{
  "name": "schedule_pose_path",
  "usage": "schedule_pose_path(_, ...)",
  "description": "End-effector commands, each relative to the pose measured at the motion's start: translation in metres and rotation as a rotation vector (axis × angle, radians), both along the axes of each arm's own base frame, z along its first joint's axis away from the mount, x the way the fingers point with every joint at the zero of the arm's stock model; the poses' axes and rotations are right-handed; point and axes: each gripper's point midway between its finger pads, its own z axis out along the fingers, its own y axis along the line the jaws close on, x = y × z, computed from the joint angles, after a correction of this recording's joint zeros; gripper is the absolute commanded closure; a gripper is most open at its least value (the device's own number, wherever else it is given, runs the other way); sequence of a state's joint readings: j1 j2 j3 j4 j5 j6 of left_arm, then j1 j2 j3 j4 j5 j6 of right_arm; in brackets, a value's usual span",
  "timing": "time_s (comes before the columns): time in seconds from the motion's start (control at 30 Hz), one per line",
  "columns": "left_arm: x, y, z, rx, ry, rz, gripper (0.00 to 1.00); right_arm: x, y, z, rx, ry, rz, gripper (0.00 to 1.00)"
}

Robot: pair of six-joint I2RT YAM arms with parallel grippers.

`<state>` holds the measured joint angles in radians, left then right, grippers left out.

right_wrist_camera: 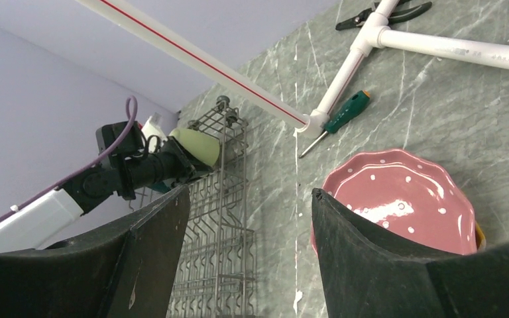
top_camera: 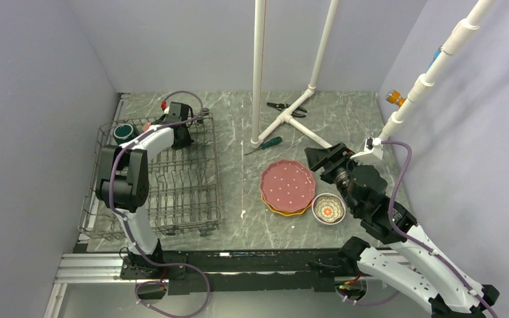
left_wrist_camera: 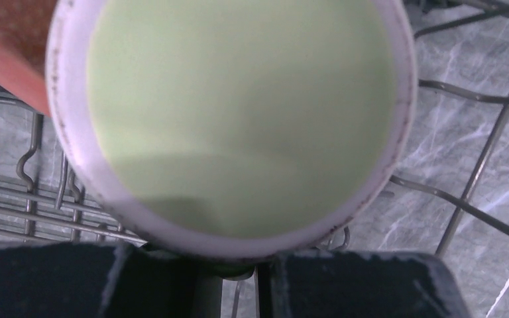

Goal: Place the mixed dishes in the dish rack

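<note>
— Lavender walls on three sides and a green-grey marble table (top_camera: pixel 358 126) underneath, that's what I get from overhead. Where's your left arm?

— Over the far end of the dish rack (top_camera: pixel 185 192), which sits on the left of the table. My left gripper (left_wrist_camera: pixel 238 291) is pinched on the handle of the light green mug (left_wrist_camera: pixel 238 112). The wrist camera looks straight into its mouth, with rack wires behind it.

— Is the mug resting on the tines?

— I cannot tell. From the right wrist view it is tilted, mouth up, at the rack's far edge, held at the gripper's tip.

— What else is in the rack?

— I see the dark green mug (top_camera: pixel 124 132) in the far left corner, and the salmon mug (left_wrist_camera: pixel 3 59) just beside the one I hold.

— And the right side?

— My right gripper (right_wrist_camera: pixel 248 225) hangs above the table with its fingers (right_wrist_camera: pixel 364 265) spread wide, gripping nothing. Below and ahead of it is the pink scalloped plate (top_camera: pixel 287 184), stacked on the yellow-orange plate (top_camera: pixel 283 212), right of the rack and well apart from it. The floral bowl (top_camera: pixel 329 209) stands upright just beside the plates, near my right arm.

— Anything else out there?

— I see a screwdriver (top_camera: pixel 265 144) and pliers (top_camera: pixel 285 107) by the foot of the white pipe frame (top_camera: pixel 258 79), beyond the plates.
</note>
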<state>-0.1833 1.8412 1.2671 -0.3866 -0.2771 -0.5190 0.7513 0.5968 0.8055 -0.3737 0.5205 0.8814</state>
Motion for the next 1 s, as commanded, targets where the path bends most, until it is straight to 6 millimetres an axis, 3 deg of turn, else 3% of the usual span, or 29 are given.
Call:
schedule_pose_path(0.0, 0.033, 0.007, 0.034, -0.033, -0.121, 0.05, 1.0, -0.001, -0.003, 0.017, 0.015, -0.022, -0.01, 0.3)
schedule_pose_path(0.43, 0.048, 0.008, 0.024, -0.093, -0.095, 0.001, 0.98, -0.003, 0.01, 0.01, 0.044, 0.012, 0.043, 0.32)
schedule_pose_path(0.63, 0.043, 0.007, 0.024, -0.135, -0.068, 0.027, 0.34, -0.003, 0.018, 0.004, 0.046, 0.04, 0.074, 0.33)
schedule_pose_path(0.7, 0.042, 0.004, 0.032, -0.159, -0.087, 0.028, 0.21, -0.003, 0.019, 0.0, 0.039, 0.053, 0.08, 0.33)
schedule_pose_path(0.8, 0.04, 0.002, 0.045, -0.172, -0.113, 0.024, 0.1, -0.004, 0.019, -0.008, 0.028, 0.073, 0.078, 0.33)
schedule_pose_path(0.97, 0.034, 0.006, 0.067, -0.16, -0.153, 0.03, 0.08, -0.006, 0.018, -0.015, 0.005, 0.092, 0.081, 0.34)
